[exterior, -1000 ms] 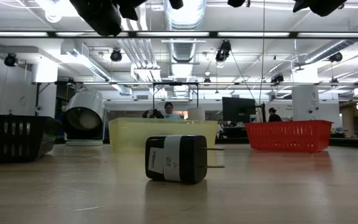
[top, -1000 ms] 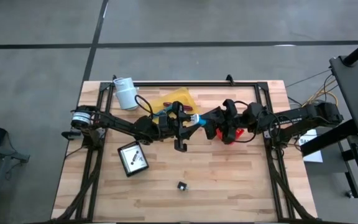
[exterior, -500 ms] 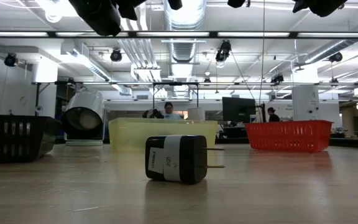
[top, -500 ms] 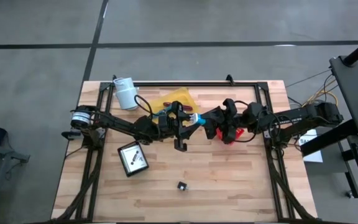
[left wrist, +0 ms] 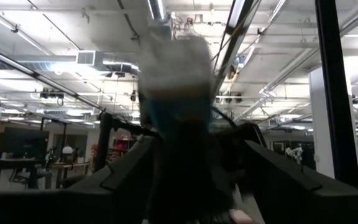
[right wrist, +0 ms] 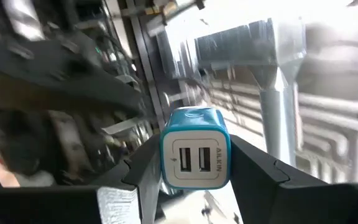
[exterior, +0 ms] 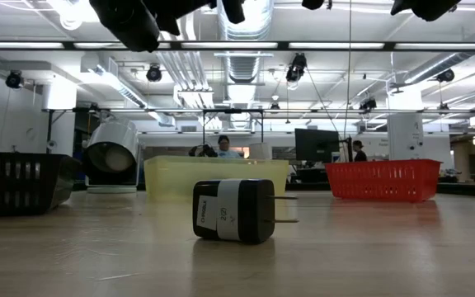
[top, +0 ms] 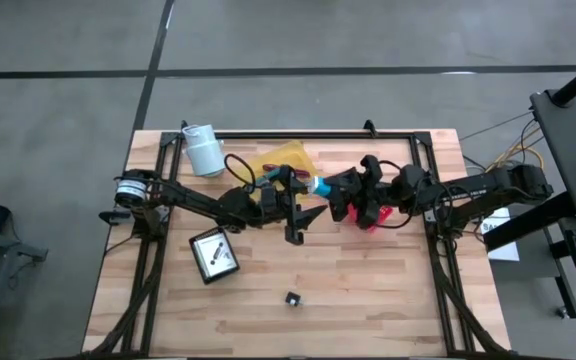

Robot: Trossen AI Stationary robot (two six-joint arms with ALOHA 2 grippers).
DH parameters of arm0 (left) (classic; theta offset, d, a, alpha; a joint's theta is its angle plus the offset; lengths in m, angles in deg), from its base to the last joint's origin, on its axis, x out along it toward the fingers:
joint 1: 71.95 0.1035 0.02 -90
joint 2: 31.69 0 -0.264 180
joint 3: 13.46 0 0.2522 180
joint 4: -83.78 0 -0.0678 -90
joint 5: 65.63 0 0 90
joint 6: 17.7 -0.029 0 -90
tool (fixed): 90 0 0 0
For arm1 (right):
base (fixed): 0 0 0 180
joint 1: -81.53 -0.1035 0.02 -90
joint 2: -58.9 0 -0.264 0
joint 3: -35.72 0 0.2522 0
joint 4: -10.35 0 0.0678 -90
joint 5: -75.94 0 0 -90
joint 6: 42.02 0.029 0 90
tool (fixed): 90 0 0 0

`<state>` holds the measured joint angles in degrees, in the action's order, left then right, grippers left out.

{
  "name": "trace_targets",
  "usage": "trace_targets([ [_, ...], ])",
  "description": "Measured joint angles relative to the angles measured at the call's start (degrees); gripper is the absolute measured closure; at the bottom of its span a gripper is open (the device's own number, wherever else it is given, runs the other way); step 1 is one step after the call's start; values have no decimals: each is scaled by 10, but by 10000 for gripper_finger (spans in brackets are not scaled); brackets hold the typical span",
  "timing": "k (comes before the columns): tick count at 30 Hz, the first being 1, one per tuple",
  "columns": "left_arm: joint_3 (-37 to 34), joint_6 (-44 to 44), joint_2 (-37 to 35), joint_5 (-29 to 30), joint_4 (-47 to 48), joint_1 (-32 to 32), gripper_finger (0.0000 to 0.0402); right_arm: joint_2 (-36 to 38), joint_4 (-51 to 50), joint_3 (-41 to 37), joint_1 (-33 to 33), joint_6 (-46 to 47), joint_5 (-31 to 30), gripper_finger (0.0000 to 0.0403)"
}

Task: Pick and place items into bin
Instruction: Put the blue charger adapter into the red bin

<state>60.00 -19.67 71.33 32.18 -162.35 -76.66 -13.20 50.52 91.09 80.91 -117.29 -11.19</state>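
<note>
While held mid-table above wood, right gripper (right wrist: 194,163) clamps blue USB charger (right wrist: 194,148); left gripper (top: 303,208) just beside, fingers spread, empty.

You have two bins (top: 286,158) far centre – the roll (top: 202,150) sits left, the plug (top: 292,298) near you.

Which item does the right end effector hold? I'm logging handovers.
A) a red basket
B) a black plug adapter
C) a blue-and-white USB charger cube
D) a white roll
C: in the right wrist view the right end effector has its fingers on both sides of the blue-and-white USB charger cube, two ports facing the camera, lifted above the table.
</note>
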Motion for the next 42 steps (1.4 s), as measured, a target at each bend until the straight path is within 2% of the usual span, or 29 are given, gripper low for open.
trace_targets([
  [11,-40,2,-7,0,0,-2,174,28,-48,0,1,26,-106,257],
  [14,-63,30,-19,0,-1,-3,174,38,-83,0,1,38,-125,257],
  [19,-110,76,-47,0,-2,-4,173,56,-137,-1,1,81,-142,257],
  [28,-217,76,-118,-1,-2,-4,173,101,-234,-2,1,173,-223,257],
  [37,-293,54,-132,-1,-2,-8,173,129,-340,-2,5,286,-234,257],
  [42,-301,26,-131,-1,10,-8,173,130,-387,0,5,336,-315,257],
])
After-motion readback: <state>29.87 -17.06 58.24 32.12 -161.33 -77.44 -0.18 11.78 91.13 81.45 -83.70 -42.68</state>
